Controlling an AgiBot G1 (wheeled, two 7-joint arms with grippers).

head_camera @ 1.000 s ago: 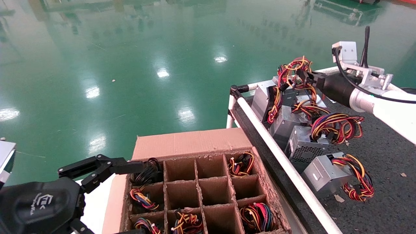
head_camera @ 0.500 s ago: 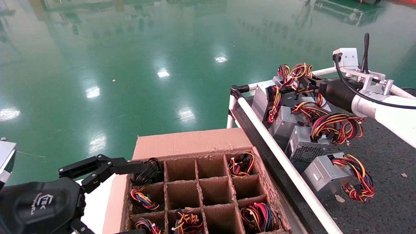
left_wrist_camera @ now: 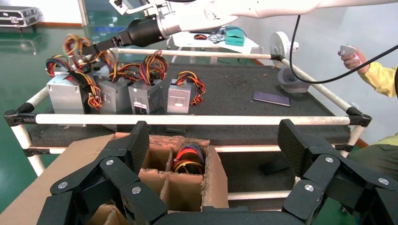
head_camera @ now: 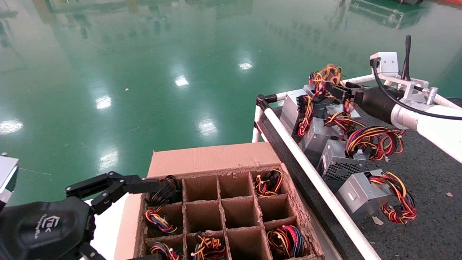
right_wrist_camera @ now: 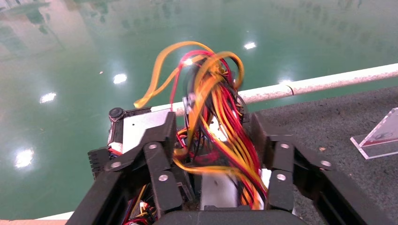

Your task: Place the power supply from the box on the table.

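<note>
The power supply [right_wrist_camera: 220, 190], a silver unit, sits at the far end of a row on the dark table [head_camera: 426, 169]. Its red-yellow wire bundle [head_camera: 325, 76] stands up, blurred. My right gripper [head_camera: 337, 87] is right over it, open, with the wires [right_wrist_camera: 220, 108] loose between its spread fingers [right_wrist_camera: 162, 140]. The brown box [head_camera: 213, 159] with its divider grid stands beside the table; several cells hold coloured wires. My left gripper [head_camera: 151, 222] hangs open and empty at the box's left side, and it also shows above the box [left_wrist_camera: 206, 173] in the left wrist view.
Four other power supplies [head_camera: 337, 164] lie in a row along the white rail [head_camera: 310, 173]. A dark flat device [left_wrist_camera: 271, 98] and a clear stand [right_wrist_camera: 380, 136] lie farther out on the table. A person's yellow sleeve [left_wrist_camera: 378, 77] is beyond the table. Green floor surrounds everything.
The right gripper stayed at about the same height and place and opened, letting go of the wire bundle. The wires now stand higher again. The left arm has not moved.
</note>
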